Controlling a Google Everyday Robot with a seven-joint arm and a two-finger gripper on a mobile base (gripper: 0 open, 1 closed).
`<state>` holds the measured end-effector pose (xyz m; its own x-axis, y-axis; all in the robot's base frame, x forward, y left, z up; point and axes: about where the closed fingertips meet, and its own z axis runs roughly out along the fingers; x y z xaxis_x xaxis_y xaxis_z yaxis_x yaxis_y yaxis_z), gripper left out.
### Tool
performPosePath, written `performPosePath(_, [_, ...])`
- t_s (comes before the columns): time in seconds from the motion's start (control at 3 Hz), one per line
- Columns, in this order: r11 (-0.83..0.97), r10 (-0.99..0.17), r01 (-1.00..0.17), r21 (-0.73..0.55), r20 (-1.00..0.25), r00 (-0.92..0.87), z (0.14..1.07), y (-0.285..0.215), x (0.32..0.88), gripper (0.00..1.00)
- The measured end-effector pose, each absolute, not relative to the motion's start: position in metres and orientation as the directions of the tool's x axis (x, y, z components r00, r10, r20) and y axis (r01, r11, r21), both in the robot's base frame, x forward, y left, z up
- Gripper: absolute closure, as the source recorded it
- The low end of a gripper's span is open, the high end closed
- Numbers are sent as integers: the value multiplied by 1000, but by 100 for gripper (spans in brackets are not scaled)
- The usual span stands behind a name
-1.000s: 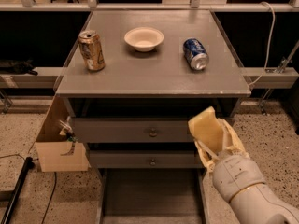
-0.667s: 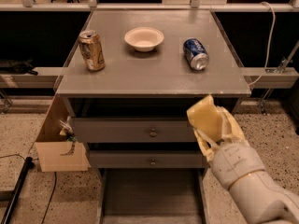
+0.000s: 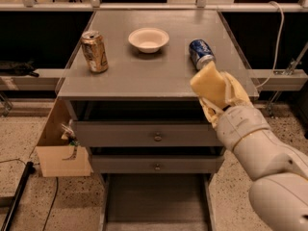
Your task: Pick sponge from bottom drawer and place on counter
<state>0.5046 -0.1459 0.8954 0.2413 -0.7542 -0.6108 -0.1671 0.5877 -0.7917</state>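
Observation:
The pale-yellow sponge is held up at the counter's front right edge, pinched in my gripper, which is shut on it. My white arm rises from the lower right. The grey counter spreads behind and left of the sponge. The bottom drawer stands pulled out below, its grey floor bare.
On the counter stand a gold can at the left, a white bowl in the middle and a blue can lying just behind the sponge. Two upper drawers with knobs are closed. A cardboard box sits left of the cabinet.
My gripper has lifted the sponge from drawer-front height up to the counter's front right edge, moving slightly back toward the blue can.

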Motion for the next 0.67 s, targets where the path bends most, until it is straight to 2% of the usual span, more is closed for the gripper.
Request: performPosePath(0.67, [571,-750,-167,-803,-594,291,913,-131,513,100])
